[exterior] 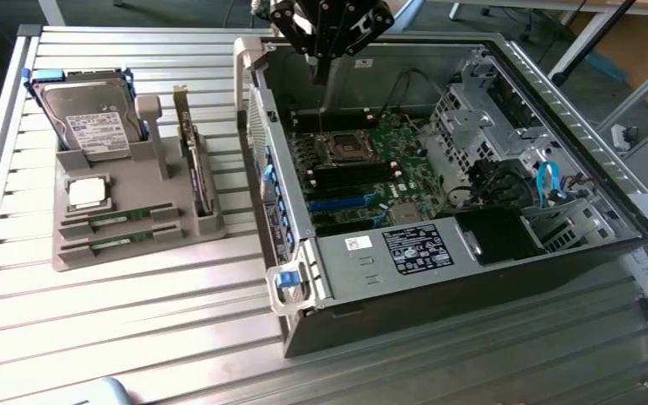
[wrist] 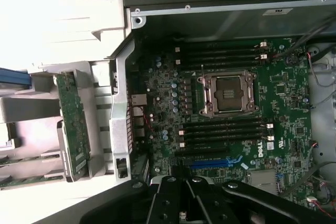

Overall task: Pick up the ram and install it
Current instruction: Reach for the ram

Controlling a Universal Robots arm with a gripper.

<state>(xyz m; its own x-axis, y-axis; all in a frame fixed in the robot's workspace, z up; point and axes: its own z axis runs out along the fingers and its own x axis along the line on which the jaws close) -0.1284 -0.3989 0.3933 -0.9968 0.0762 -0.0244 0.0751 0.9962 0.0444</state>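
The black pincer (exterior: 324,80) hangs closed, holding nothing, over the far end of the open grey metal computer case (exterior: 549,93) and its green motherboard (exterior: 380,169). The ram (exterior: 116,219), a long thin green circuit-board stick, lies in a grey plastic tray (exterior: 206,226) on the exterior view's left, with a silver hard drive (exterior: 94,118), a square silver processor chip (exterior: 85,192) and an upright dark expansion card (exterior: 195,169). Both stand on a ribbed metal surface (exterior: 132,321).

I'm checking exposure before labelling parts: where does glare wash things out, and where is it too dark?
Exterior view: glare streaks the slatted table, while the drive bay end of the computer case lies in shadow. Wrist view: the area beyond the case wall is blown out to white, washing out part of the grey tray; the motherboard is evenly lit.
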